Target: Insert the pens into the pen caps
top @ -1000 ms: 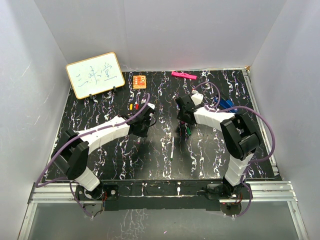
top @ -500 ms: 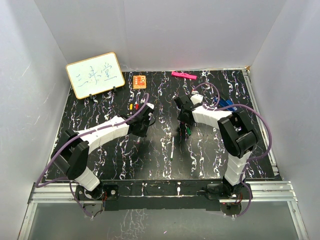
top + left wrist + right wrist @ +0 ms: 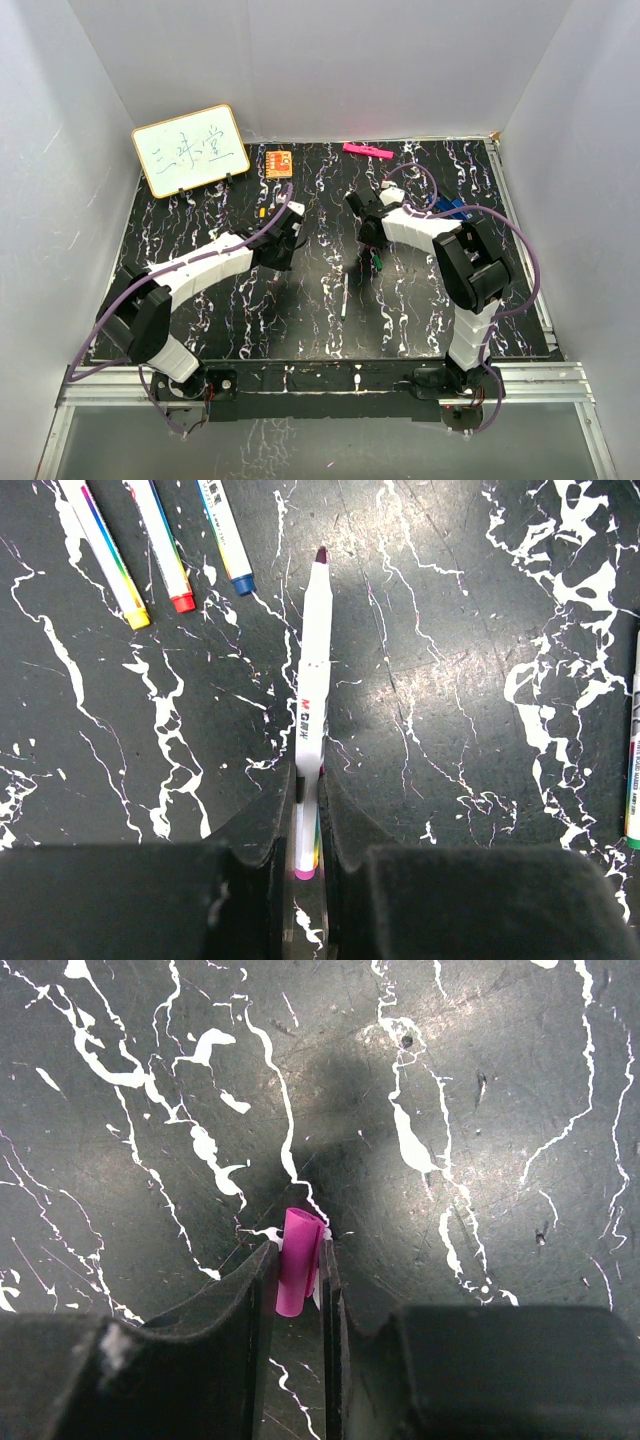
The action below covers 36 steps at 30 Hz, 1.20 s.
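My left gripper (image 3: 309,780) is shut on the back end of a white pen (image 3: 314,670). Its purple tip points away from me, just above the table. Three more pens lie side by side at the upper left, with a yellow end (image 3: 137,618), a red end (image 3: 183,602) and a blue end (image 3: 243,583). A green-ended pen (image 3: 632,780) lies at the right edge. My right gripper (image 3: 298,1260) is closing on a small magenta-purple pen cap (image 3: 299,1245), jaws around both its sides. In the top view the two grippers (image 3: 283,237) (image 3: 368,225) face each other mid-table.
A white pen (image 3: 343,298) lies alone on the black marbled table (image 3: 300,320). Something small and green (image 3: 377,260) sits under the right arm. At the back stand a whiteboard (image 3: 190,150), an orange block (image 3: 279,162) and a pink marker (image 3: 367,151). White walls enclose three sides.
The right gripper's jaws have come closer together around the purple cap, and that arm has edged down. The left arm has shifted slightly away, still holding its pen.
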Available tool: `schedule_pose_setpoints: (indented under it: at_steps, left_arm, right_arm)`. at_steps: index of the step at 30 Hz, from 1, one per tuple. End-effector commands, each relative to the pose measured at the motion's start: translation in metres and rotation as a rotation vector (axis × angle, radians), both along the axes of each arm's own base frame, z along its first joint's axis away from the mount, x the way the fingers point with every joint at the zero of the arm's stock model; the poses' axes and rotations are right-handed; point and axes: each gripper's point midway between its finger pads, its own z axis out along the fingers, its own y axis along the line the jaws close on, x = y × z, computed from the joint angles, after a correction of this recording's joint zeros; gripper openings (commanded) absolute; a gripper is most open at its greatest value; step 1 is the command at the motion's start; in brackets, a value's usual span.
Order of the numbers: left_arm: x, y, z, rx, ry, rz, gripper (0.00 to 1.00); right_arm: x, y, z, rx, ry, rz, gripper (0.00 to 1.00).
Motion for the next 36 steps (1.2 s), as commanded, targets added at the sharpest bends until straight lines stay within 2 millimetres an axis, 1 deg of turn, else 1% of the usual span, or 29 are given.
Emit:
schedule_pose_setpoints:
  at_steps: [1, 5, 8, 10, 13, 16, 17, 21, 26, 27, 28, 31, 32, 33, 35, 36]
  left_arm:
    - [0.001, 0.006, 0.011, -0.015, -0.033, 0.002, 0.0]
    - [0.002, 0.007, 0.012, -0.019, -0.037, 0.005, 0.0]
    - [0.003, 0.008, 0.012, -0.023, -0.04, 0.008, 0.0]
    - [0.004, 0.007, 0.011, -0.028, -0.038, 0.008, 0.0]
    - [0.003, 0.006, 0.01, -0.033, -0.029, 0.007, 0.0]
    - [0.003, 0.003, 0.009, -0.046, -0.029, 0.001, 0.0]
    - [0.004, 0.002, 0.009, -0.053, -0.033, 0.0, 0.0]
    - [0.011, -0.008, 0.018, -0.101, -0.066, -0.007, 0.0]
    - [0.022, -0.026, 0.029, -0.187, -0.117, -0.018, 0.0]
    - [0.023, -0.028, 0.03, -0.204, -0.124, -0.018, 0.0]
    - [0.025, -0.031, 0.032, -0.224, -0.132, -0.016, 0.0]
    - [0.025, -0.04, 0.034, -0.282, -0.15, -0.027, 0.0]
    - [0.024, -0.043, 0.036, -0.309, -0.155, -0.032, 0.0]
    - [0.023, -0.047, 0.039, -0.341, -0.165, -0.041, 0.0]
    - [0.022, -0.055, 0.046, -0.408, -0.187, -0.059, 0.0]
    - [0.02, -0.06, 0.05, -0.446, -0.2, -0.071, 0.0]
  right_arm:
    - [-0.051, -0.019, -0.04, -0.094, 0.238, 0.048, 0.18]
    - [-0.062, -0.022, -0.049, -0.11, 0.283, 0.065, 0.11]
    - [-0.064, -0.019, -0.054, -0.096, 0.301, 0.078, 0.05]
    - [-0.063, -0.016, -0.055, -0.084, 0.298, 0.092, 0.0]
    - [-0.057, -0.014, -0.053, -0.083, 0.273, 0.105, 0.0]
    - [-0.045, -0.012, -0.041, -0.078, 0.215, 0.102, 0.0]
    - [-0.037, -0.009, -0.034, -0.068, 0.179, 0.099, 0.0]
    - [-0.002, 0.002, 0.01, -0.029, -0.003, 0.089, 0.0]
    - [0.042, 0.022, 0.077, 0.063, -0.271, 0.121, 0.0]
    - [0.048, 0.025, 0.086, 0.078, -0.312, 0.13, 0.0]
    - [0.054, 0.029, 0.106, 0.103, -0.374, 0.14, 0.0]
    - [0.066, 0.038, 0.144, 0.148, -0.52, 0.185, 0.0]
    - [0.067, 0.041, 0.151, 0.163, -0.557, 0.207, 0.0]
    - [0.07, 0.045, 0.163, 0.186, -0.613, 0.225, 0.0]
    - [0.07, 0.049, 0.181, 0.214, -0.687, 0.255, 0.0]
    - [0.07, 0.052, 0.186, 0.224, -0.713, 0.274, 0.0]
